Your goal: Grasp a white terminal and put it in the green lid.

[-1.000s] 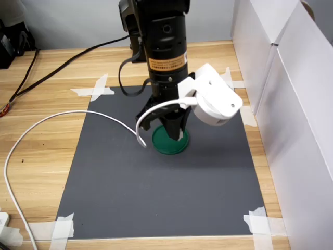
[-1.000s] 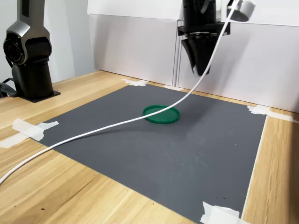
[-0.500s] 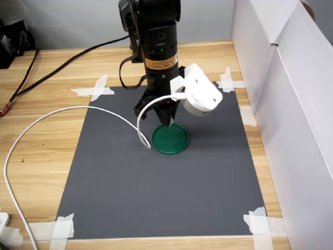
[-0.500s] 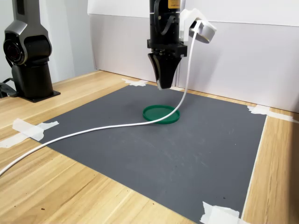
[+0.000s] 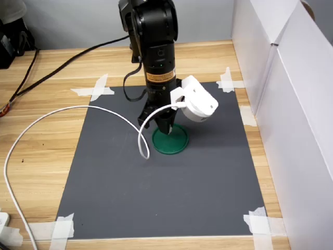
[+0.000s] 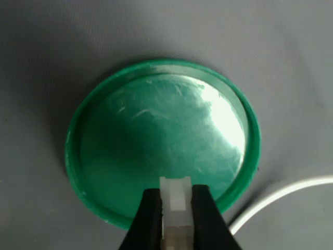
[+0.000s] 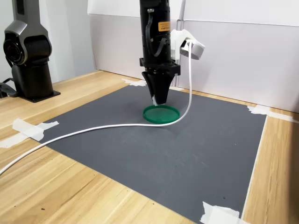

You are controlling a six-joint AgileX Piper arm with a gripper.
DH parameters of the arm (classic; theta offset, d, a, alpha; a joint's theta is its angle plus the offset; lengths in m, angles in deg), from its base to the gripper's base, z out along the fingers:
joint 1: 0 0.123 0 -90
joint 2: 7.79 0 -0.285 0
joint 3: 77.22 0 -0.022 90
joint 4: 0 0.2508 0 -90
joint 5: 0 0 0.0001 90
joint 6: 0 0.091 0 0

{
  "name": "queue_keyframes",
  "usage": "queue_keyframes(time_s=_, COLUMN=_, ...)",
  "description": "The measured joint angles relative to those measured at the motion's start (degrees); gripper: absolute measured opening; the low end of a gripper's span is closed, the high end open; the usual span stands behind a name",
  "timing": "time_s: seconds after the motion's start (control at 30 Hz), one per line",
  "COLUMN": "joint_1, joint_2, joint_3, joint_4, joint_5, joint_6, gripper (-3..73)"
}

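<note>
my pincer [image 6: 176, 219] clamps the white terminal [image 6: 175, 202] near the green lid [image 6: 156, 140] rim (letting go here would drop it inside).

We see a glossy black cylindrical arm [image 5: 156, 47] bearing a yellow-orange label [image 5: 158, 77] with dark print. Its black gripper [image 7: 159, 99] tapers to narrow fingers [image 6: 151, 221]. A white rounded camera housing [image 5: 195, 99] is bolted beside the wrist, trailing a white cable [image 7: 93, 132].
</note>
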Motion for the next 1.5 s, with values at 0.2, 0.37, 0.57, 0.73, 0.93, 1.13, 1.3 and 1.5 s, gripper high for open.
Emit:
queue_keyframes(time_s=0.2, joint_1=0.00, joint_2=0.40, joint_3=0.00, joint_4=0.34, joint_5=0.43, joint_6=-1.61, gripper=10.7)
queue_keyframes(time_s=0.37, joint_1=0.00, joint_2=0.40, joint_3=0.00, joint_4=3.35, joint_5=0.32, joint_6=-4.79, gripper=25.3)
queue_keyframes(time_s=0.57, joint_1=0.00, joint_2=0.42, joint_3=0.00, joint_4=4.03, joint_5=-1.07, joint_6=-5.95, gripper=51.1)
queue_keyframes(time_s=0.73, joint_1=0.00, joint_2=-2.00, joint_3=0.00, joint_4=3.77, joint_5=-2.72, joint_6=-3.92, gripper=56.5)
queue_keyframes(time_s=0.93, joint_1=-0.06, joint_2=-11.50, joint_3=0.00, joint_4=3.77, joint_5=-6.85, joint_6=0.55, gripper=41.4)
queue_keyframes(time_s=1.13, joint_1=-3.70, joint_2=-23.44, joint_3=1.68, joint_4=7.80, joint_5=-11.07, joint_6=3.18, gripper=5.1)
queue_keyframes(time_s=1.3, joint_1=-9.44, joint_2=-33.79, joint_3=6.98, joint_4=10.88, joint_5=-17.62, joint_6=3.40, gripper=-1.0)
queue_keyframes(time_s=1.5, joint_1=-14.12, joint_2=-46.18, joint_3=15.40, joint_4=12.33, joint_5=-22.33, joint_6=5.81, gripper=-1.4)
